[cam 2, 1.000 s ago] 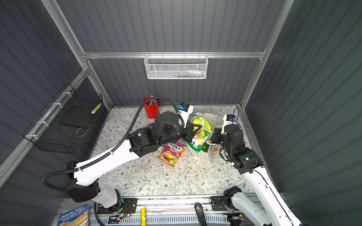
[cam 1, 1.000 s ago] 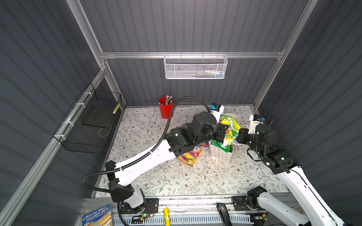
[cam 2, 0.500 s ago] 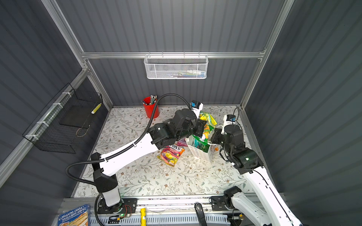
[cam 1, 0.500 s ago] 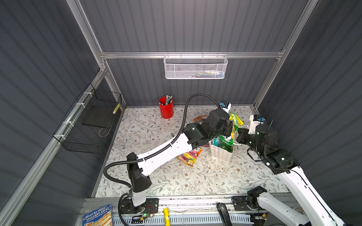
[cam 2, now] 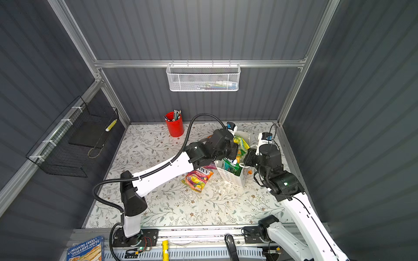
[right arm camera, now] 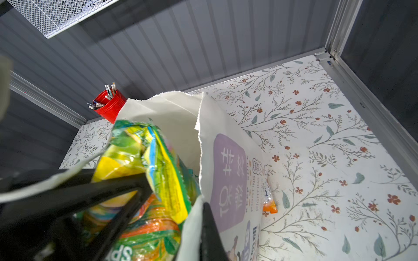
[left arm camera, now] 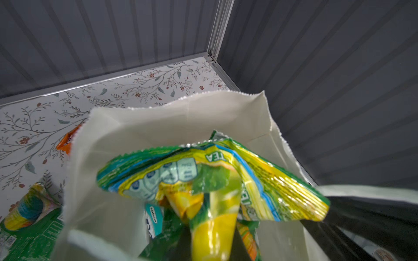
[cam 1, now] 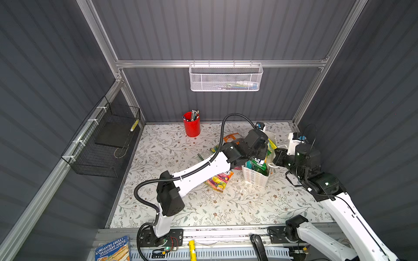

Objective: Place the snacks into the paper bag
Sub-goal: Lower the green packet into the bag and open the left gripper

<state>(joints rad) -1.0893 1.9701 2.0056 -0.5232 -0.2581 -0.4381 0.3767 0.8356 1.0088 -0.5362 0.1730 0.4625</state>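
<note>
The white paper bag (cam 1: 255, 179) (cam 2: 233, 179) stands open at the right of the floral table. Several snacks lie inside it, a teal-green packet (cam 1: 256, 164) uppermost. My left gripper (left arm camera: 212, 237) is shut on a crumpled yellow-green snack packet (left arm camera: 214, 176) (cam 2: 241, 144). It holds this packet in the bag's mouth. My right gripper (right arm camera: 200, 226) is shut on the bag's printed wall (right arm camera: 228, 171), one black finger (right arm camera: 209, 228) outside it. On the table lie a pink-yellow FOX'S packet (cam 2: 199, 177), an orange packet (cam 1: 230, 137) (left arm camera: 65, 142) and a green one (left arm camera: 29, 226).
A red cup of pens (cam 1: 191, 125) stands at the back of the table. A white mesh basket (cam 1: 225, 78) hangs on the back wall and a black wire basket (cam 1: 106, 142) on the left wall. The right wall is to the right of the bag.
My left arm has swung right with the yellow-green packet, from beside the bag to over and into its mouth. The right arm has kept its hold on the bag.
</note>
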